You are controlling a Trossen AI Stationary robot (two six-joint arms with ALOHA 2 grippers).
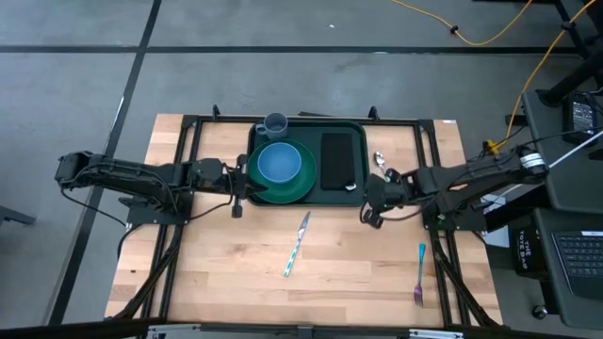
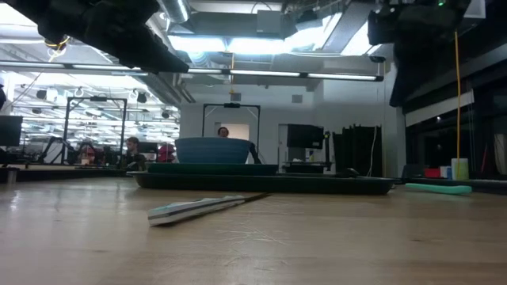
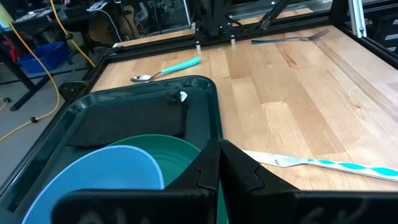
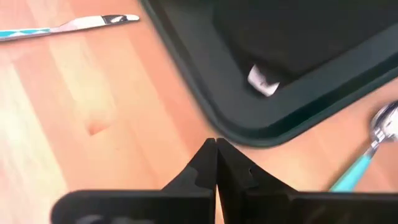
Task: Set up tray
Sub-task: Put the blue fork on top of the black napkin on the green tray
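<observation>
Left gripper (image 1: pixel 238 191), left of centre in the high view, sits at the left rim of the large dark green rectangular plastic tray (image 1: pixel 308 127); fingers pressed together, nothing held. From its wrist camera the closed tips hover over the tray's near rim.

Tray lies upper centre of the frame on the light wooden table (image 1: pixel 217 282). On it, left to right: round green plate (image 1: pixel 300 187) carrying a shallow blue bowl (image 1: pixel 280 162), small grey cup (image 1: pixel 275 123) at the tray's upper edge, then a flat black rectangle (image 1: pixel 337 160) with a small white tag.

Below the tray, centre of frame: knife with a blue-and-white patterned handle (image 1: pixel 297 245), lying loose on the wood, its tip close to the tray's near rim.

Right of the tray, just beside its rim: spoon with a teal handle (image 1: pixel 381 161). Right gripper (image 1: pixel 369 201) is at the tray's lower right corner, fingers shut and empty.

Lower right: fork with a blue handle (image 1: pixel 419 273), loose on the table.

Judgement: plate, bowl, cup and black rectangle are placed; knife, spoon and fork remain off the tray. Roughly half done.
</observation>
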